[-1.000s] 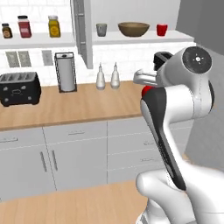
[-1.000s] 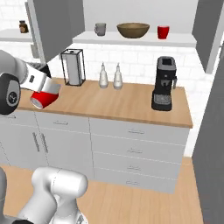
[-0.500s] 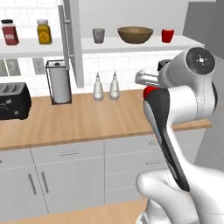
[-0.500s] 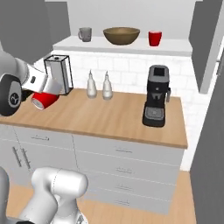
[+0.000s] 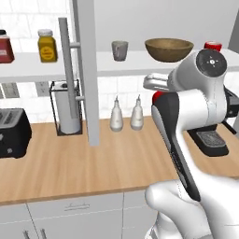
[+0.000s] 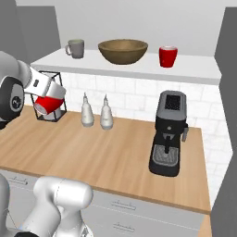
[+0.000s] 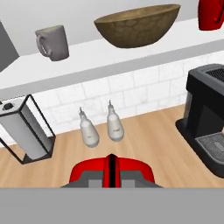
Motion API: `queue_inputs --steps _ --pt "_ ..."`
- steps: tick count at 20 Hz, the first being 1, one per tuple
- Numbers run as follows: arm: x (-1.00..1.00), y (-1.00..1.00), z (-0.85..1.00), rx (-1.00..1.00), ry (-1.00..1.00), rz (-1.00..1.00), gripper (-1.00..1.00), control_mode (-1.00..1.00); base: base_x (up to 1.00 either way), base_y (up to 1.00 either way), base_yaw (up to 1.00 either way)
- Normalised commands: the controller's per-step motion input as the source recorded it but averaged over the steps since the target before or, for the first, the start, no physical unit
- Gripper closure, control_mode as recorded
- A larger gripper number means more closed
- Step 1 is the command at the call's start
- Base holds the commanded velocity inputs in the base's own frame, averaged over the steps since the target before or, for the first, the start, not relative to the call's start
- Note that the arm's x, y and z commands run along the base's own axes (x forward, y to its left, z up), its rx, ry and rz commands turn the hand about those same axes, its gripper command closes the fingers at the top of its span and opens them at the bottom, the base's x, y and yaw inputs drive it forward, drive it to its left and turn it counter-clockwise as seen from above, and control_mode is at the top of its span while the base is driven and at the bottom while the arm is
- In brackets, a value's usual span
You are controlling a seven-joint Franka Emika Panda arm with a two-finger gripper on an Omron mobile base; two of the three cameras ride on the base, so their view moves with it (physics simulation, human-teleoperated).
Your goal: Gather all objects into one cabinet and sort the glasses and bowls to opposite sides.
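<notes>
I'm looking into a home kitchen, rendered. Wooden table top over pale grey drawer fronts with bar pulls; white brick-tile wall behind. Black espresso machine stands at the right, black toaster at the far left, paper-towel roll in a wire holder and two white shakers near the wall. White shelf board above carries a wooden bowl, a grey-green cup and a red cup; yellow jar and red jar farther left. Grey cabinet door stands open, with a steel bar handle.

Three views, shared shelf
</notes>
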Motion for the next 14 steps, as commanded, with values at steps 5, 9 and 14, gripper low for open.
queue_inputs --steps 5,9,14 --pt "0.0 0.0 0.0 0.0 0.0 0.0 1.0 1.0 0.93 -0.12 0.16" --pt "0.0 0.0 0.0 0.0 0.0 0.0 1.0 1.0 0.26 0.0 0.07" --pt "0.0 0.0 0.0 0.0 0.0 0.0 1.0 1.0 0.28 -0.19 0.1"
